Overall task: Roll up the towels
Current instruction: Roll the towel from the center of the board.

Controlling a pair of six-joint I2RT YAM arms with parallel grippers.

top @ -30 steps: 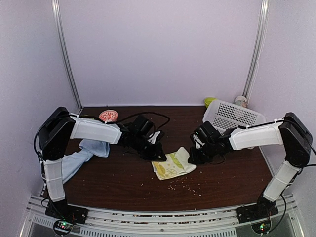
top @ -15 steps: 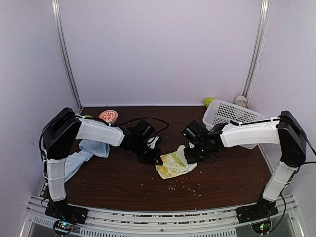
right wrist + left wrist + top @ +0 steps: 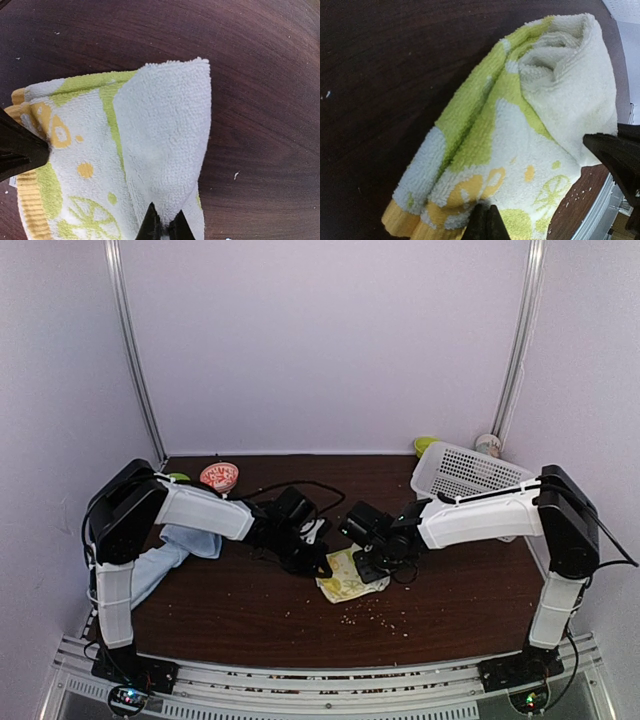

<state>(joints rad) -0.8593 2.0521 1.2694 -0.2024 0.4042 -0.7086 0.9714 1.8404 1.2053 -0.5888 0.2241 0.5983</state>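
Note:
The lime-green and cream towel (image 3: 347,577) lies folded mid-table. It also shows in the left wrist view (image 3: 520,135) and the right wrist view (image 3: 150,140). My left gripper (image 3: 322,567) is shut on its yellow-edged left end (image 3: 485,220). My right gripper (image 3: 370,562) is shut on the cream flap (image 3: 162,222) and holds it folded over the printed side. The pale blue towel (image 3: 165,555) lies crumpled at the left under my left arm.
A white slotted basket (image 3: 470,475) stands at the back right, with a green cup (image 3: 426,444) and a white cup (image 3: 488,444) behind it. A red patterned bowl (image 3: 219,476) sits at the back left. Crumbs dot the wood in front of the towel.
My right gripper has moved left with the towel's right edge, folding it over the middle. The towel is now narrower. My left gripper has come down and shut on the left end.

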